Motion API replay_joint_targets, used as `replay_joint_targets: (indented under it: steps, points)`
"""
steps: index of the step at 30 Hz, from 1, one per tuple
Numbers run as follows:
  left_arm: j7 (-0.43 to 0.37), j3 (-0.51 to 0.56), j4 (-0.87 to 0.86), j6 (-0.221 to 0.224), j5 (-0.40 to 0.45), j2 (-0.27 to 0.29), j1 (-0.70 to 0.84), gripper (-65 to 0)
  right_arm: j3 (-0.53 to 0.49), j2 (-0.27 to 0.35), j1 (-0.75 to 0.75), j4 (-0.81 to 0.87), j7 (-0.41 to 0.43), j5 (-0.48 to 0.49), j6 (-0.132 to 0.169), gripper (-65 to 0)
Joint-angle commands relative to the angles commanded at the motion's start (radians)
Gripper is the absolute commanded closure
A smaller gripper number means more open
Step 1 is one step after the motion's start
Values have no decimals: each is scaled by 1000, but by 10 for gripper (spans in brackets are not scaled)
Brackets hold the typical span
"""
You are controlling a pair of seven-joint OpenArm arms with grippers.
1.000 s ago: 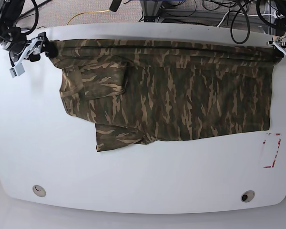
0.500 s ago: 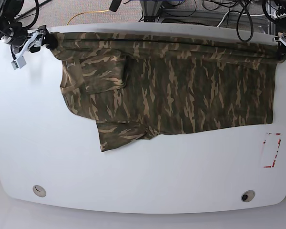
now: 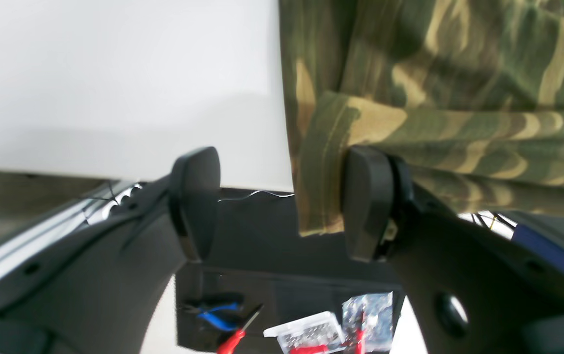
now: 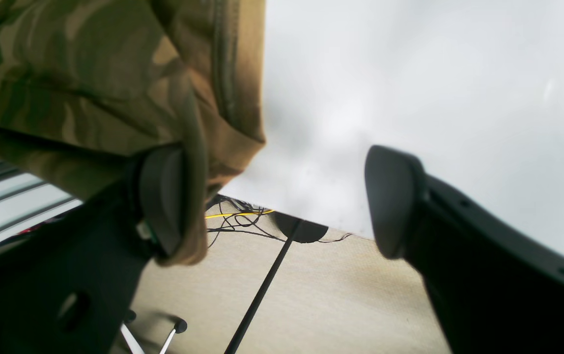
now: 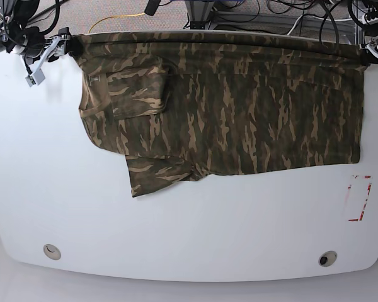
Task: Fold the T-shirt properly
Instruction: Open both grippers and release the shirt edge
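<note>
The camouflage T-shirt (image 5: pixel 239 107) lies spread flat on the white table (image 5: pixel 189 233), its top edge along the far table edge and one sleeve sticking out at the lower left. My right gripper (image 5: pixel 53 50) is at the shirt's far left corner. In the right wrist view this gripper (image 4: pixel 277 199) is open, and the olive hem band (image 4: pixel 198 196) drapes over one finger. My left gripper (image 5: pixel 373 51) is at the far right corner. It is open too (image 3: pixel 282 204), with the hem (image 3: pixel 316 196) hanging beside one finger (image 3: pixel 368 204).
A red-marked label (image 5: pixel 359 198) lies near the table's right edge. Two round holes (image 5: pixel 50 251) (image 5: pixel 327 258) sit near the front edge. Cables and stands crowd the floor behind the table. Pliers (image 3: pixel 213 314) and a plastic box (image 3: pixel 306 334) lie below.
Both arms have moved toward the far table edge, and the shirt's top edge has slid back with them. The shirt now lies a little farther from the front.
</note>
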Motion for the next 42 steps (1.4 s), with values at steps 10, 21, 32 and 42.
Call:
replay_joint_targets:
  steps: [10, 21, 32, 42]
  points:
    - [92, 17, 0, 0, -222, -3, 34, -357, 0, 3, 34, 0, 0, -2, 0, -484]
    - [138, -6, 0, 0, -436, -55, 35, -354, 11, -2, 52, 0, 0, 0, 0, -484]
    - [26, 199, -23, 0, -98, -8, -64, -353, 29, -3, 25, 3, 2, 34, 0, -487]
    - [0, 244, -196, 0, 127, 21, -157, -353, 29, -8, 21, 3, -5, 192, 0, -487]
